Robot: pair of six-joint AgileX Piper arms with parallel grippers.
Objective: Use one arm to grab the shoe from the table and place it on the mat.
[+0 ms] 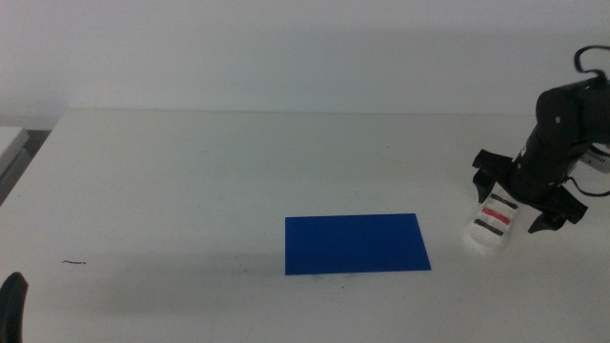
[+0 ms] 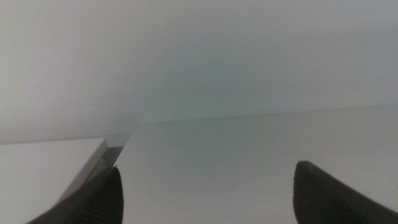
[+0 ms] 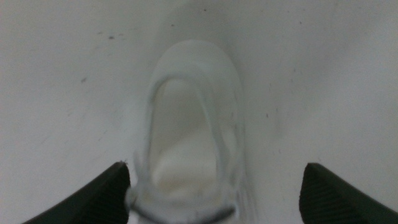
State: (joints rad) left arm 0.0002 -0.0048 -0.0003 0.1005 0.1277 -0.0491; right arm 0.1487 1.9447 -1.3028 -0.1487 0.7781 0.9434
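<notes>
The white sandal (image 1: 494,221) with dark and red straps lies on the white table (image 1: 191,171), just right of the dark blue mat (image 1: 355,244) and apart from it. My right gripper (image 1: 515,202) hangs over the shoe, open, one jaw on each side of it. The right wrist view shows the shoe (image 3: 193,137), blurred, between the wide-apart jaws of that gripper (image 3: 214,186); I cannot tell whether they touch it. My left gripper (image 1: 11,305) waits at the table's front left corner, and the left wrist view shows it (image 2: 208,186) open and empty.
A small dark mark (image 1: 74,262) lies on the table at the front left. A second light surface (image 1: 10,143) adjoins the table's left edge, and the gap between them shows in the left wrist view (image 2: 115,152). A plain wall stands behind the table.
</notes>
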